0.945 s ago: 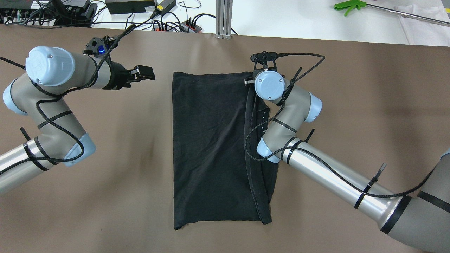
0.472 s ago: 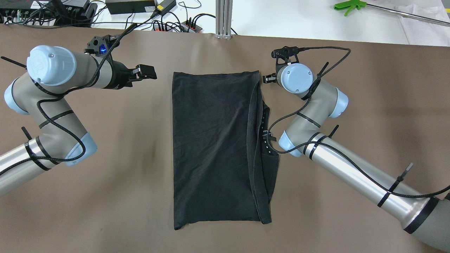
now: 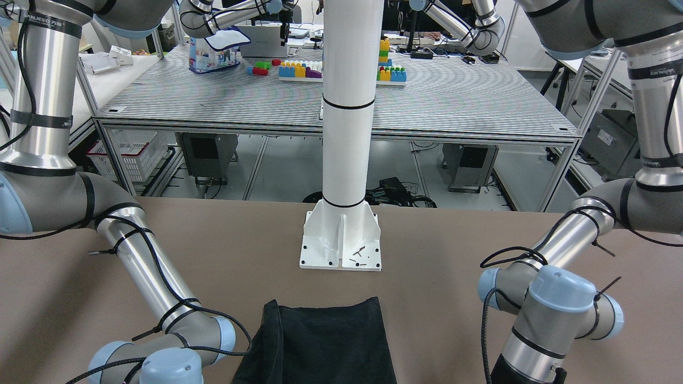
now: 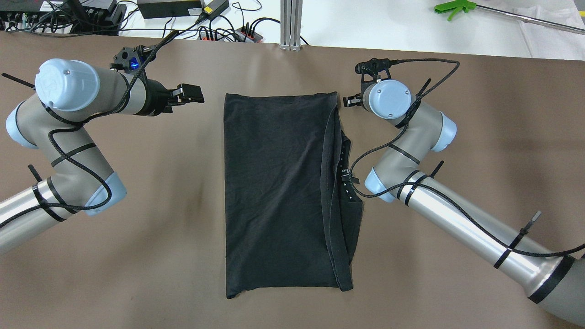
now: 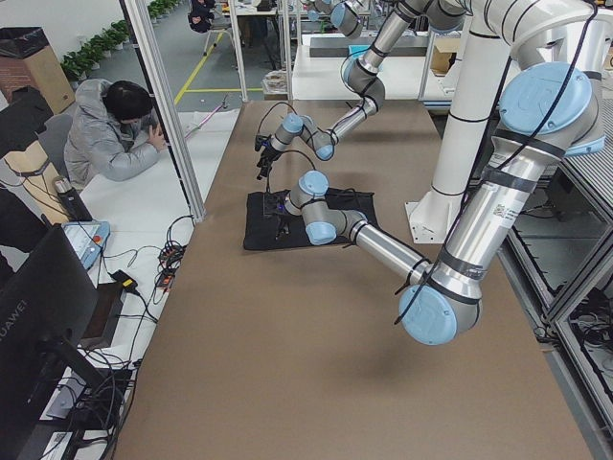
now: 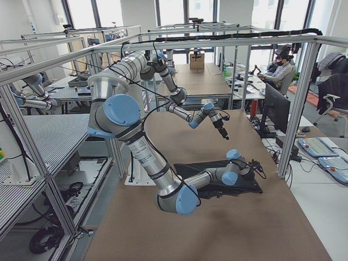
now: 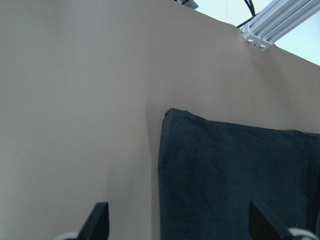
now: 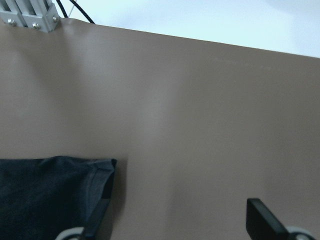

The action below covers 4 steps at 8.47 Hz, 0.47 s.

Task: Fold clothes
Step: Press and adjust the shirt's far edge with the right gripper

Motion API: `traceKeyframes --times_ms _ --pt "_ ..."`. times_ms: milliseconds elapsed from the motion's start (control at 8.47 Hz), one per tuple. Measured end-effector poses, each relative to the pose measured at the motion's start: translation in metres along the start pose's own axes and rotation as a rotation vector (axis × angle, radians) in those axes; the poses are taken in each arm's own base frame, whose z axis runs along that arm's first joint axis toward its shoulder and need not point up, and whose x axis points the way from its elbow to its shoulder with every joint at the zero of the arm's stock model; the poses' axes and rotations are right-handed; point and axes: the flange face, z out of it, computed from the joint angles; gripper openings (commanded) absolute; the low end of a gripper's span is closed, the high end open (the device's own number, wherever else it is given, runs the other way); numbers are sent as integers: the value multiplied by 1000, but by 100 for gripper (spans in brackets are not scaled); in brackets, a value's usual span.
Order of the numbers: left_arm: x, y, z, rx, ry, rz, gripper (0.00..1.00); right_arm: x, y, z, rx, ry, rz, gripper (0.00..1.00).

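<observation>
1 black garment (image 4: 279, 192), 2 wide-spread end effectors (image 7: 179, 220) (image 8: 180, 216)

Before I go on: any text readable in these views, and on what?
"HUAWEI": on the monitor, exterior left view.
"ANJEED", first letter cut off: on the band of the arm link, front-facing view.
White print inside the black garment: too small to read.

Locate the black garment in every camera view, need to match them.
Front-facing: garment bottom centre, cut off by the edge.
Overhead: garment dead centre.
Exterior left: garment upper middle, just left of centre.
Exterior right: garment lower middle, right of centre.
Left wrist: garment lower right.
Right wrist: garment lower left corner.
Landmark: aluminium post, seen in the overhead and both wrist views.
</observation>
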Motion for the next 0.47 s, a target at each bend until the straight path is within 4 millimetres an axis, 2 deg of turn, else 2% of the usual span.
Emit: traceKeyframes --times_ms 118,472 --pt "1 0 0 0 1 1 100 -12 7 -2 -6 -13 41 94" --pt "5 -1 -1 2 7 2 100 -58 44 -7 -32 -58 106 94"
